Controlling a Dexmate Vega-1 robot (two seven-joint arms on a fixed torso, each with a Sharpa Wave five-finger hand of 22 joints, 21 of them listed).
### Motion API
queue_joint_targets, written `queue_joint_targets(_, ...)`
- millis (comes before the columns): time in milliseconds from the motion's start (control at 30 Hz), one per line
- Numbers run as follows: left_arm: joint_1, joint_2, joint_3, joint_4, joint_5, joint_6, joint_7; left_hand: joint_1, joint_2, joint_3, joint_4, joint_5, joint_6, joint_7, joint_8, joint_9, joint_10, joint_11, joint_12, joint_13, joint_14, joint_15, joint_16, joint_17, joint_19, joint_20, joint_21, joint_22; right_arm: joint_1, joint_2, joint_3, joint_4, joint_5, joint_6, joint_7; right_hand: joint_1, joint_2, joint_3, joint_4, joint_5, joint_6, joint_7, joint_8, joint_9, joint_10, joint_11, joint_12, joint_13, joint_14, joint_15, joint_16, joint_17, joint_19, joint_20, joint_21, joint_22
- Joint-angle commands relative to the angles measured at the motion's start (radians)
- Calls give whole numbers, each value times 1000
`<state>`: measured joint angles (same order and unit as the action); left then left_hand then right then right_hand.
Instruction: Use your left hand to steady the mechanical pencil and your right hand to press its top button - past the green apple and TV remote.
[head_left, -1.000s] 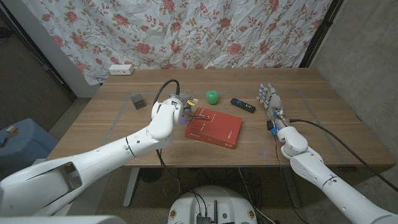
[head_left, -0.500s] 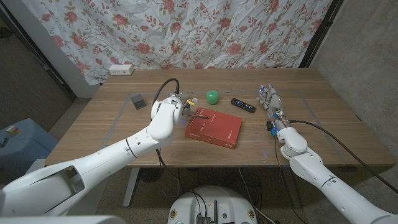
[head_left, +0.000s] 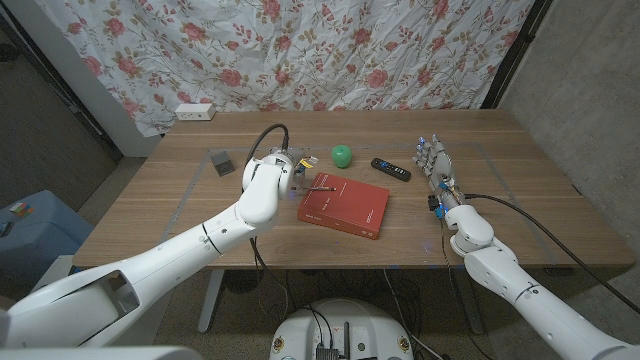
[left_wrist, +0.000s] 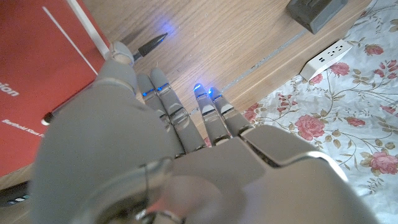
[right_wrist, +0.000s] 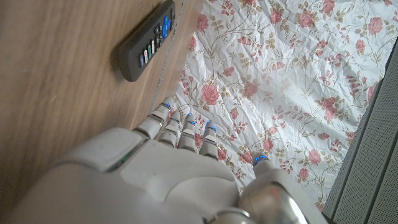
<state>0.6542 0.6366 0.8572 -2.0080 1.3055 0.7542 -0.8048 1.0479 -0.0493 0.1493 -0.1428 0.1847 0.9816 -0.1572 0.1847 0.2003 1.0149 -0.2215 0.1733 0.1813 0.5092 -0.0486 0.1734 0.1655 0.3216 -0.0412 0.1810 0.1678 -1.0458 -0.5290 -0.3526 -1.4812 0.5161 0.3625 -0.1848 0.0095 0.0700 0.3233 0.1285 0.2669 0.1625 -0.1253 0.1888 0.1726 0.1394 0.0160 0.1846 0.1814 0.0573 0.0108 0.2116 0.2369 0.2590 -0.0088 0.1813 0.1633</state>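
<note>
Head view of a wooden worktop (head_left: 180, 215) backed by a flowered cloth (head_left: 300, 50). A red book (head_left: 345, 207) lies near the middle of the worktop, and the mechanical pencil (head_left: 320, 187) rests across its far left corner, its dark tip projecting over the book's edge onto the wood. The left hand (head_left: 288, 170) is at that corner, just beside the pencil; in the left wrist view the left hand's thumb (left_wrist: 121, 59) lies against the pencil (left_wrist: 87, 28), the remaining fingers extend straight and close together over bare wood, and the pencil's dark tip (left_wrist: 149, 45) points past them. Whether the thumb clamps the pencil against another finger cannot be told. A green apple (head_left: 342, 155) sits beyond the book, and a black TV remote (head_left: 391, 169) lies to its right. The right hand (head_left: 436, 165) stands to the right of the remote, apart from it, fingers straight and holding nothing. A dark flat block (head_left: 221, 163) and a white power strip (head_left: 194, 112) lie toward the far left.
</note>
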Motion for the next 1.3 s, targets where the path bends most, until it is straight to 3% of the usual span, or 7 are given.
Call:
queue_joint_targets(33,19,-26,-36,6,56,-37,-46,-14,-12,-11,-1,-4,-19,2,-1,0,-24,-1,-2,1,-10,-152,1,2,-13,-64,-2,0,-8,4,6,3,4,9,-6,6,23,0,4,8,9,1,0,1,8,2,7,2,9,3,4,1,2,2,5,1)
queue_joint_targets(367,30,-34,-77,-12,31,-61,-101,-102,-52,-37,11,-1,-166,10,-7,-12,-206,1,-5,-2,-98,-133,-2,1,-111,-41,-5,-1,-6,7,9,14,14,17,6,5,24,-1,5,9,9,3,-1,1,10,4,7,2,10,5,4,1,1,4,4,2)
queue_joint_targets(433,35,-29,-95,-19,-5,-69,-99,-166,-39,-45,30,-1,-237,26,-7,-14,-285,3,-5,-3,-145,-117,1,2,-140,-35,-1,-1,-4,6,10,17,29,17,22,5,23,-2,6,9,5,5,-3,1,9,4,7,2,7,5,3,1,0,5,4,2)
queue_joint_targets(533,35,-17,-107,-26,-38,-81,-108,-189,-36,-45,28,-1,-287,23,-7,-16,-367,4,-6,-4,-188,-103,-4,1,-176,-18,-5,-1,-1,5,10,22,28,21,26,4,21,-4,7,9,-3,12,-6,1,3,6,5,2,2,6,1,1,0,5,4,2)
queue_joint_targets(1033,27,43,-143,-64,-148,-92,-136,-273,-39,-54,32,0,-442,39,-7,-22,-546,10,-6,-7,-316,-62,-6,1,-292,-2,-9,-2,6,-11,8,8,15,-2,22,1,13,-12,10,9,-20,28,-11,1,-2,10,4,2,-7,4,-2,1,-4,-3,2,1)
queue_joint_targets(1167,57,66,-200,-80,-264,-98,-64,-326,-9,-52,48,-2,-513,50,-10,-22,-624,22,-5,-8,-365,-37,-4,2,-338,-1,-8,-1,11,-18,3,6,1,-11,17,0,12,-13,11,9,-22,30,-11,1,-3,10,3,2,-7,4,-1,1,-4,-3,2,1)
queue_joint_targets(1300,63,94,-217,-93,-318,-83,-20,-358,25,-44,59,-2,-565,58,-13,-23,-672,40,-3,-8,-390,-22,-1,1,-357,6,-4,-1,14,-18,1,4,-12,-14,5,-1,12,-15,11,9,-23,30,-11,1,-3,9,3,2,-8,3,-1,1,-4,-3,2,1)
